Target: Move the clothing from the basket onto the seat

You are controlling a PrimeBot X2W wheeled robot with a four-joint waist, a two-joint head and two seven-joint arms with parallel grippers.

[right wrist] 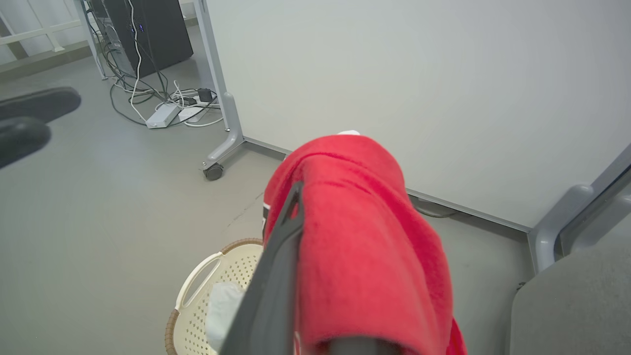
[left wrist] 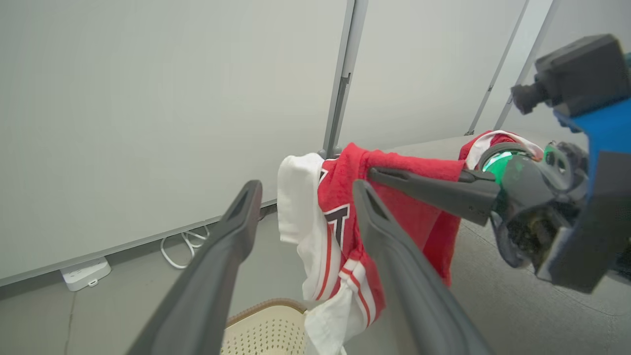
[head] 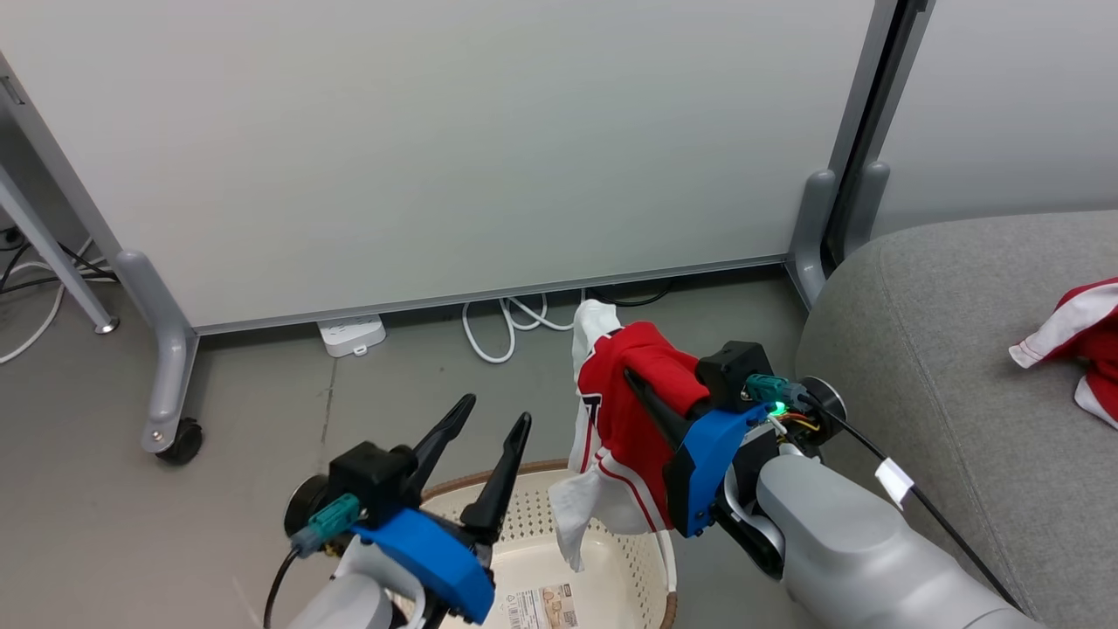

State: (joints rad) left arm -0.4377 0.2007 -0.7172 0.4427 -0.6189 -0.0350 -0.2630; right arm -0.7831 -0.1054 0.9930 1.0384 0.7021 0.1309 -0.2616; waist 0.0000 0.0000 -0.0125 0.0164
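2 garments in play. Up high in the right gripper (head: 636,382): a red jersey (head: 611,428), draped over the dark fingers, jaws clamped tight on a red fold. White sleeve poking up at the top, white panels and thin stripes hanging down, bold dark lettering across the chest. Dangling right over the basket (head: 533,515), lowest white corner down past the brown rim; touching the plastic or not, impossible to call. Down on the grey floor (head: 262,524), that basket, just left of the seat (head: 917,367), printed label (head: 541,607) showing on its bottom.

Over to the left gripper (head: 496,411): spread wide, gripping nothing, hovering above the basket's left edge, tips pointing toward the white partition (head: 437,148). Close beside the hanging jersey, not touching it.

And on the seat already, well to the right: the 2nd garment (head: 1079,336), red with white trim, lying crumpled on the grey cushion. Behind it all, a power strip (head: 349,335) and a looped white cable (head: 507,328) at the foot of the partition, plus 1 black castor (head: 179,441) on its leg.
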